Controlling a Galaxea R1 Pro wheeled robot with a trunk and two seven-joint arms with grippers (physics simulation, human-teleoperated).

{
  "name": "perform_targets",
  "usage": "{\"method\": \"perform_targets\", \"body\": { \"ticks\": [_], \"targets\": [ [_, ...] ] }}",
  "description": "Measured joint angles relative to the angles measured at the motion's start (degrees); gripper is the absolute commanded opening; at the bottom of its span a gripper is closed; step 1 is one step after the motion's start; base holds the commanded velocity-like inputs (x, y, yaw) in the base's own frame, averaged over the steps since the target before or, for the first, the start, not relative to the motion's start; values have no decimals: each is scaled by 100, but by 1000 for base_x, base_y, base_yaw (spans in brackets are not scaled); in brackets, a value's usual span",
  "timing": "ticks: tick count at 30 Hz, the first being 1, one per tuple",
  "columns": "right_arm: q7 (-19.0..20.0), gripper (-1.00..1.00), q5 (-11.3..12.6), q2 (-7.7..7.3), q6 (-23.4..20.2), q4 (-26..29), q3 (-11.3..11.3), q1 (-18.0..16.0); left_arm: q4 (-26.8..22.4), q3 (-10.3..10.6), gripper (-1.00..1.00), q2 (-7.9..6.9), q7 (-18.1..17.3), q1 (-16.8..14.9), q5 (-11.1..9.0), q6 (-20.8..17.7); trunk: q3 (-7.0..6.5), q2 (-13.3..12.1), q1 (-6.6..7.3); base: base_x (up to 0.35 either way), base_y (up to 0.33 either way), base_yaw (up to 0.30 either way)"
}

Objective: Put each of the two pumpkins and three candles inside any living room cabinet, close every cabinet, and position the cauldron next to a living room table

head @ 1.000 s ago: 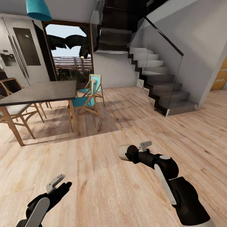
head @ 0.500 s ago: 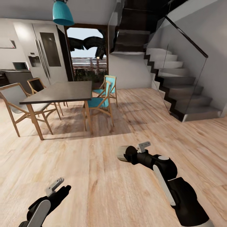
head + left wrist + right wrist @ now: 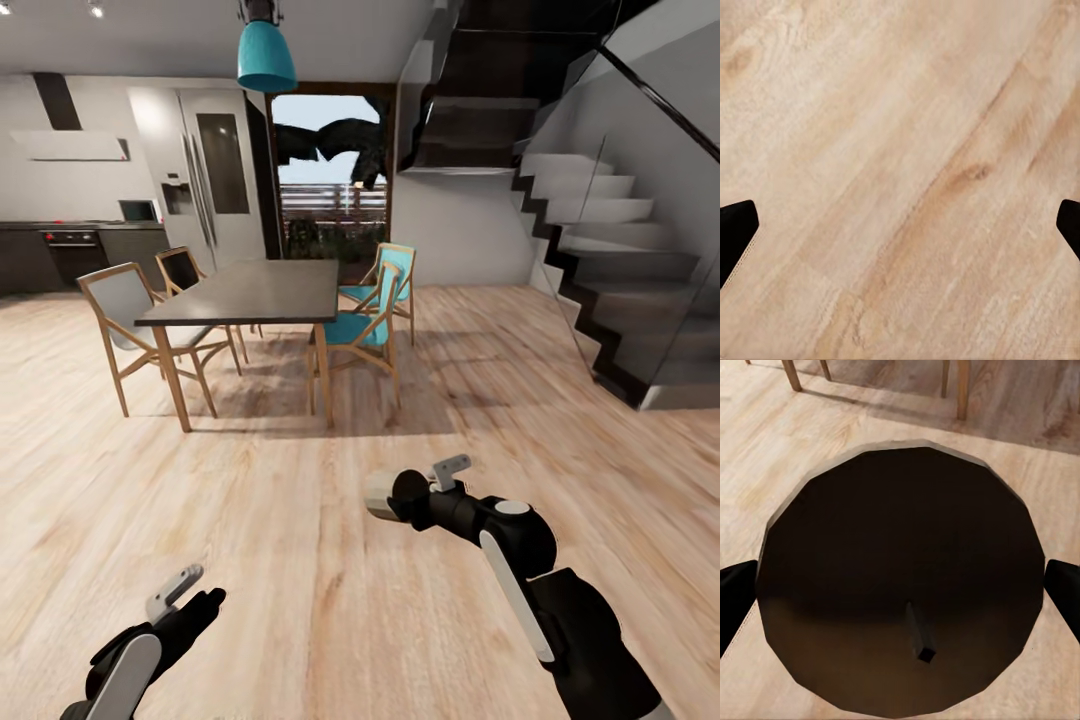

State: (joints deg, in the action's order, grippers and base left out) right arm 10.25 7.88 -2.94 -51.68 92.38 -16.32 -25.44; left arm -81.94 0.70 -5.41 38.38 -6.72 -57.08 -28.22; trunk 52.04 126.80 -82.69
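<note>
Candle (image 3: 381, 495) clamped in our right claw (image 3: 392, 497) (left claw (image 3: 172, 593) wide, empty); risk: it slips out sideways if we turn sharply near the table (image 3: 250, 291).

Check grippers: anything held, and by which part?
Right gripper holds a candle by its round sides, wick end facing the wrist camera. Left gripper is open, holding nothing.

Dining table (image 3: 250, 292), chairs (image 3: 368, 325), wooden floor (image 3: 300, 560)
</note>
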Motion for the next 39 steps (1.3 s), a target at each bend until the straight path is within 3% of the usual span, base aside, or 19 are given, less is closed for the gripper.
{"method": "perform_targets", "body": {
  "ticks": [10,21,39],
  "targets": [
    [0,-100,-13,1,0,0,-180,58,0,24,100,9,-2,0,-3,1,-180,-401,220,0,0,289],
    [-7,-100,-13,0,282,0,-202,76,0,33,100,9,-3,0,-5,-4,-377,-842,461,0,0,289],
    [-7,-100,-12,0,261,0,-218,136,0,51,100,10,3,0,3,3,-700,-1564,857,0,0,289]
  ]
}}
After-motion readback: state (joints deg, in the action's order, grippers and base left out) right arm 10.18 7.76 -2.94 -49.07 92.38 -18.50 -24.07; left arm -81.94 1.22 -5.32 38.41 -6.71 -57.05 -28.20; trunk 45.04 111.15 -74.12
